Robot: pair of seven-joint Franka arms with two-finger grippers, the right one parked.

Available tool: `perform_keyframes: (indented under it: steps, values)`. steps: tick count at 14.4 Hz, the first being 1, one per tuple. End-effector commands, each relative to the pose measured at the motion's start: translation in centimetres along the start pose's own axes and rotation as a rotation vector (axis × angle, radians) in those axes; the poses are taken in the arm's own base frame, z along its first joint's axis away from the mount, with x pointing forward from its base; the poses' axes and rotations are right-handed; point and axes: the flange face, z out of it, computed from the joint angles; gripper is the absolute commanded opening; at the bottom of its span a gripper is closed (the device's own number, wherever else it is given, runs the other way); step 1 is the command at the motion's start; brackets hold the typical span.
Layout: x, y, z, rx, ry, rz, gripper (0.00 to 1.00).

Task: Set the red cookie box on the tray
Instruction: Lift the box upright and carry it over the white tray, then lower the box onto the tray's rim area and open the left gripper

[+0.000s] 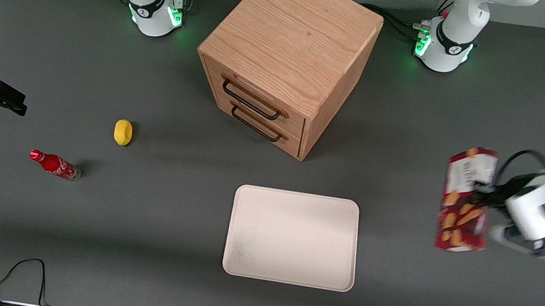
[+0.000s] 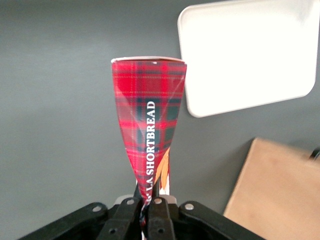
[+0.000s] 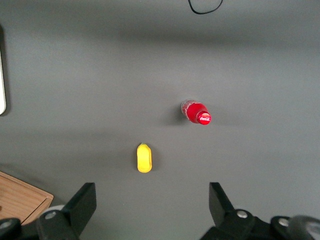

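Above bare table beside the tray (image 1: pixel 292 237), hand (image 1: pixel 485 194) clamped on red cookie box (image 1: pixel 465 199).

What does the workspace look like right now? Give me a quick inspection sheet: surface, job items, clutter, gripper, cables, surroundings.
Surface: dark grey table, no spills seen.
Red cookie box: held off the table at the working arm's end, not over the tray.
Tray: flat on the table, nothing in it, nearer the front camera than the drawer cabinet.
Clutter: red soda bottle lying on its side and a yellow object, both toward the parked arm's end; wooden drawer cabinet mid-table, both drawers shut.
Gripper: shut on the box's end, beside the tray, above the table.
Cables: black loop at the table edge nearest the front camera; leads at both arm bases.
Surroundings: nothing seen.
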Motion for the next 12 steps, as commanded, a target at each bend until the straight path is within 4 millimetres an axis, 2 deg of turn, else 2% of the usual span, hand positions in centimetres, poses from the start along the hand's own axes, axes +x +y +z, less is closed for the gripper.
perform_keyframes:
  steps: [1, 6, 8, 10, 11, 12]
  values:
    - [4.0, 4.4, 2.4, -0.010, 0.023, -0.115, 0.00]
    - [8.1, 8.9, 11.1, 0.000, 0.077, -0.157, 0.00]
    - [9.3, 9.9, 15.0, 0.010, 0.086, -0.150, 0.00]
    - [10.1, 11.7, 19.2, 0.020, 0.101, -0.147, 0.00]
    - [10.2, 12.8, 20.7, 0.045, 0.108, -0.143, 0.00]
    - [10.3, 12.9, 22.2, 0.092, 0.108, -0.142, 0.00]
